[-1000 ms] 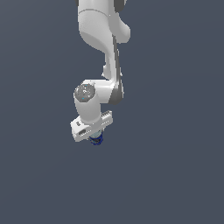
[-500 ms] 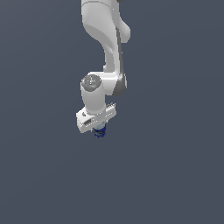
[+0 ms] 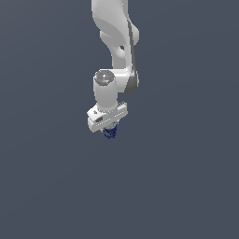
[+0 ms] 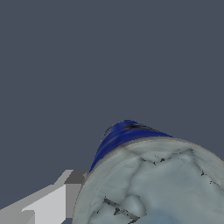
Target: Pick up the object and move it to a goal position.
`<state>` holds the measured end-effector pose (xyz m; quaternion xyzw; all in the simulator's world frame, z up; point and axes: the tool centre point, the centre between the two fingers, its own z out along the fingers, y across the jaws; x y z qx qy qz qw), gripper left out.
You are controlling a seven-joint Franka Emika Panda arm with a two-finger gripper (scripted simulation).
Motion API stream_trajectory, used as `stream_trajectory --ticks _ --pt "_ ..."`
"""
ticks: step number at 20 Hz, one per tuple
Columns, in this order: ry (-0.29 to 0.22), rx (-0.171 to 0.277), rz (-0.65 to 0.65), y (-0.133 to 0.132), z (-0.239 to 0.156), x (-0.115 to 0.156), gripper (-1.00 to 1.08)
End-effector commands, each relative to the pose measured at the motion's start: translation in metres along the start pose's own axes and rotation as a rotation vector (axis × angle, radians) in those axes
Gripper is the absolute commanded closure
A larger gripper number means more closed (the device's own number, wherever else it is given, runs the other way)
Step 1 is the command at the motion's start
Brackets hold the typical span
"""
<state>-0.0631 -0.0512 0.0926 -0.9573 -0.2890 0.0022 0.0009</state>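
Jaws clamp the blue-labelled cylindrical can (image 4: 153, 183), its round grey top mottled.

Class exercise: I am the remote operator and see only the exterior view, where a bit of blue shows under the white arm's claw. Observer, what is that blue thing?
Observer: In the wrist view it is a small cylindrical can with a dark blue label and a silvery-grey round top.
Operator: Is anything touching it?
Observer: One pale grey finger of the claw lies against the can's side, near its rim.
Operator: What does the top look like?
Observer: The silvery-grey top is mottled, with dark crack-like lines across it.
Operator: Anything behind the can?
Observer: Only plain dark grey background; no surface or marker shows there.
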Motion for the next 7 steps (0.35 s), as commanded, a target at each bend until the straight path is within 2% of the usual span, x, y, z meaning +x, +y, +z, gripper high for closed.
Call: stream_trajectory --ticks 1,7 --pt "0.003 -0.003 0.000 -0.0056 -0.0033 -0.0033 1.08" --pt "0.003 -0.003 0.000 -0.0116 -0.0052 -0.0070 1.08"
